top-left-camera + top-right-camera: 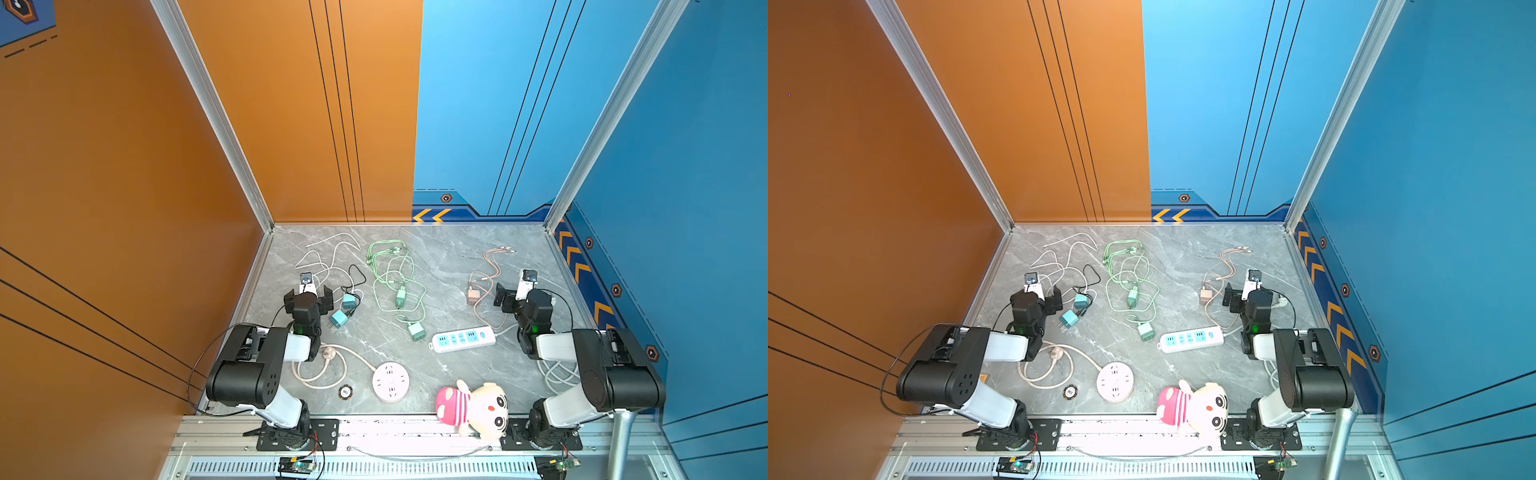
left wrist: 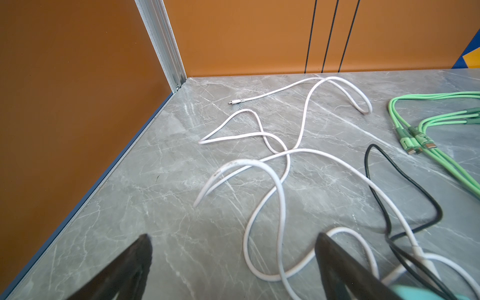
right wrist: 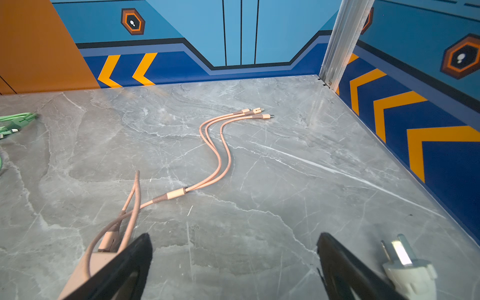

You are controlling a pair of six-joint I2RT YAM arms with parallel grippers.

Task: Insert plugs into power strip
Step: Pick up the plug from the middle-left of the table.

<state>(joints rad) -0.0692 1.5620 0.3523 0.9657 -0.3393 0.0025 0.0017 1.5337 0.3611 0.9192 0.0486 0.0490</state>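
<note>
Left claw [image 2: 233, 237] gapes empty beside teal plugs [image 1: 338, 319]; right claw [image 3: 235, 236], likewise, beside pink plug [image 3: 85, 270].

Left wall: orange wall [image 1: 104, 166], three thin black lines crossing it low down.
Back wall: I read an orange panel [image 1: 299, 104] meeting a blue panel [image 1: 478, 104] at a vertical seam.
Right wall: blue wall [image 1: 698, 166], yellow chevrons [image 1: 581, 271] along its dark foot band.
Corners: two aluminium posts [image 1: 216, 112], splaying outward in my top views.
Floor: grey marbled tabletop [image 1: 449, 266], white veins, faint sheen.
Front: aluminium rail [image 1: 395, 436].
Light: bright, even, soft shadows.
</note>
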